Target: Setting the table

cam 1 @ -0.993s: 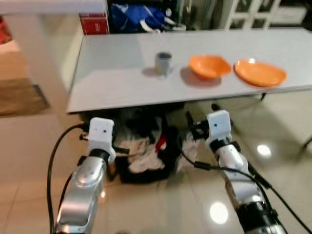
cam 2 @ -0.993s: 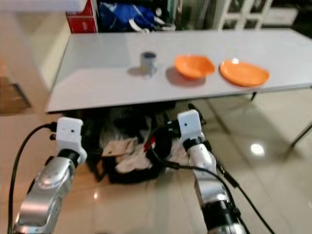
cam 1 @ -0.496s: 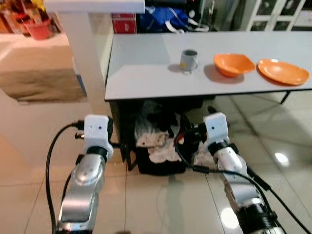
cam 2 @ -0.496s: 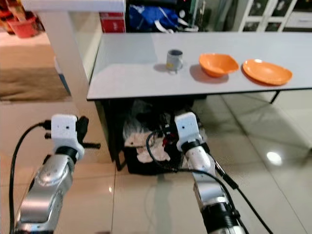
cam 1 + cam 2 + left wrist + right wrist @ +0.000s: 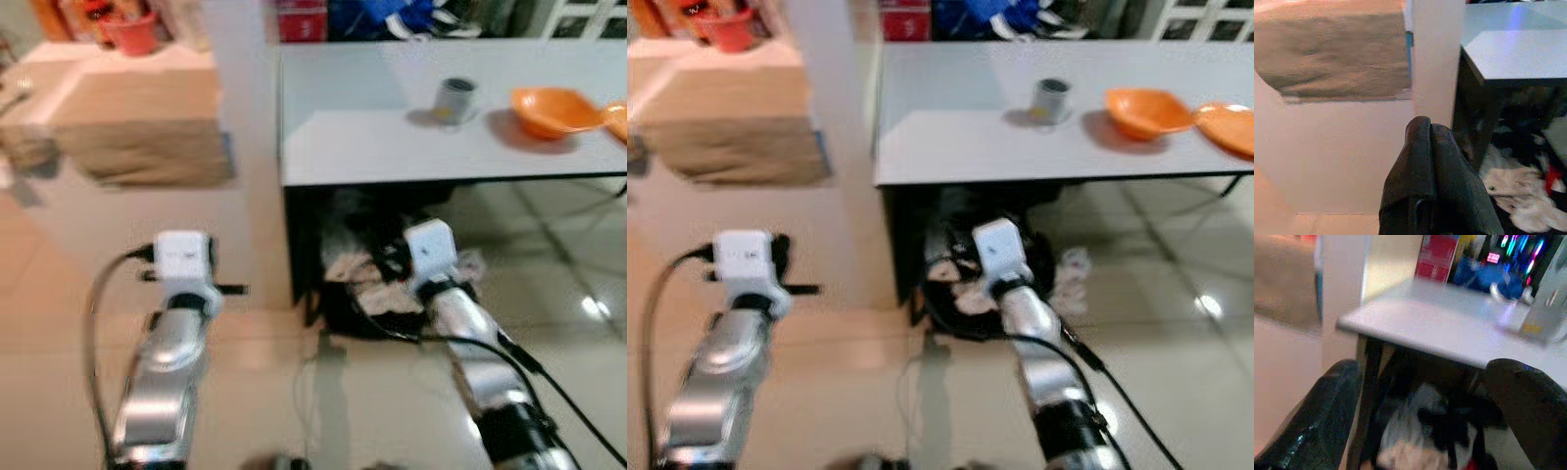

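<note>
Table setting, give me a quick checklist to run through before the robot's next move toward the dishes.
1. Grey cup upright on the table: ok.
2. Orange bowl beside the cup, apart from it: ok.
3. Right gripper free to grasp, jaws open, nothing held: ok.
4. Left gripper ready, jaws shut: not ok.
5. Grippers over the tabletop: not ok, both are in front of it.
6. Clutter under the table clear of the path: cannot tell.
</note>
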You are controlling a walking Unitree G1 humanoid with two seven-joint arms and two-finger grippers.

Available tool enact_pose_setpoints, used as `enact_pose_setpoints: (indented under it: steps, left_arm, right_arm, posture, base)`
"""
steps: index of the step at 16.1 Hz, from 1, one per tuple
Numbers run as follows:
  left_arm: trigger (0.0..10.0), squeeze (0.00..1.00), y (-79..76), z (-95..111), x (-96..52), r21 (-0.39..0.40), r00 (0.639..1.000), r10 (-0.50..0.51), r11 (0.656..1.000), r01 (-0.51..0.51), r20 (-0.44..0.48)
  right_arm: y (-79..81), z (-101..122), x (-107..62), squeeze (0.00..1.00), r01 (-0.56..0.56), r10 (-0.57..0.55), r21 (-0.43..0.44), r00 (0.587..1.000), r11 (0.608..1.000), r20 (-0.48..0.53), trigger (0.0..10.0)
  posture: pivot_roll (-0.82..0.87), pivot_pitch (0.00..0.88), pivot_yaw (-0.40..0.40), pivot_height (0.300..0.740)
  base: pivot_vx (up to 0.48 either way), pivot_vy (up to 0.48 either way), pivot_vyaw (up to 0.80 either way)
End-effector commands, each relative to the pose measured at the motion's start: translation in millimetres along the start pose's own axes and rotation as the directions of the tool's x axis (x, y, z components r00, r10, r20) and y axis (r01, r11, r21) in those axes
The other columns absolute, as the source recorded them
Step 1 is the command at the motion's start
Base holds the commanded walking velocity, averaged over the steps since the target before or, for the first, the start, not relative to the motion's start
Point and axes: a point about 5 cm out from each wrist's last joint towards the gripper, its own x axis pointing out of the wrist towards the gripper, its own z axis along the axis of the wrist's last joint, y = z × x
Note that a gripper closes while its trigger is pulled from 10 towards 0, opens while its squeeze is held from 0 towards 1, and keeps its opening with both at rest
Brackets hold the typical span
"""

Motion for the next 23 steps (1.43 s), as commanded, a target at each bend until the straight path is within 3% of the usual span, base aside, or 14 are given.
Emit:
enact_pose_setpoints:
  steps: [1,7,8,12,13,14,15,16,23]
  left_arm:
    - [10.0,0.0,5.2,4,2.3,0.012,0.999,0.03,0.999,-0.03,0.012]
    - [10.0,0.0,7.2,4,4.8,0.041,0.999,0.033,0.999,-0.033,0.012]
    - [10.0,0.0,8.4,9,4.6,0.012,0.998,0.023,1.0,-0.024,0.054]
    - [10.0,0.0,20.1,15,5.0,0.101,0.99,-0.01,0.995,-0.005,0.142]
    - [10.0,0.0,22.3,13,6.6,0.1,0.992,-0.006,0.995,-0.006,0.128]
    - [10.0,0.0,24.6,5,13.1,0.106,0.999,0.004,0.994,-0.009,0.052]
    - [10.0,0.0,23.4,4,14.8,0.063,0.999,-0.004,0.998,0.002,0.039]
    - [10.0,1.0,21.6,5,17.1,0.03,0.999,-0.021,0.999,0.019,0.05]
    - [10.0,1.0,21.7,3,20.8,0.057,0.998,0.012,0.998,-0.015,0.057]
  right_arm:
    - [-0.1,7,2.9,0.0,-0.004,0.004,0.018,1.0,1.0,0.028,10.0]
    - [2.6,11,4.9,0.0,-0.011,0.011,0.005,0.998,1.0,0.061,10.0]
    - [1.9,16,4.6,0.0,0.008,-0.006,-0.011,0.994,1.0,0.109,10.0]
    - [-13.9,14,-3.6,0.0,0.14,-0.137,-0.009,0.979,0.99,0.149,10.0]
    - [-14.9,12,-4.7,0.0,0.149,-0.146,-0.009,0.979,0.989,0.142,10.0]
    - [-14.4,9,-5.5,0.0,0.163,-0.162,0.003,0.978,0.987,0.128,10.0]
    - [-13.1,9,-5.2,0.0,0.16,-0.159,0.005,0.979,0.987,0.128,10.0]
    - [-11.4,8,-4.2,0.0,0.156,-0.156,0.004,0.979,0.988,0.129,10.0]
    - [-12.1,8,2.0,0.0,0.144,-0.142,-0.008,0.982,0.99,0.127,10.0]
  posture:
    - [0.02,0.028,-0.003,0.74]
    - [0.03,0.021,0.001,0.74]
    - [0.03,0.018,0.001,0.74]
    - [0.03,0.006,0.006,0.74]
    - [0.03,0.003,0.006,0.74]
    - [0.03,0.0,0.01,0.74]
    - [0.03,0.0,0.01,0.74]
    - [0.03,0.0,0.012,0.74]
    - [0.02,0.0,0.004,0.74]
  base:
    - [0.0,0.48,0.0]
    - [0.0,0.48,0.0]
    - [0.0,0.48,0.0]
    - [0.0,0.48,0.0]
    - [0.0,0.48,0.0]
    - [0.0,0.0,0.0]
    - [0.0,0.0,0.0]
    - [0.0,0.0,0.0]
    - [0.0,0.0,0.0]
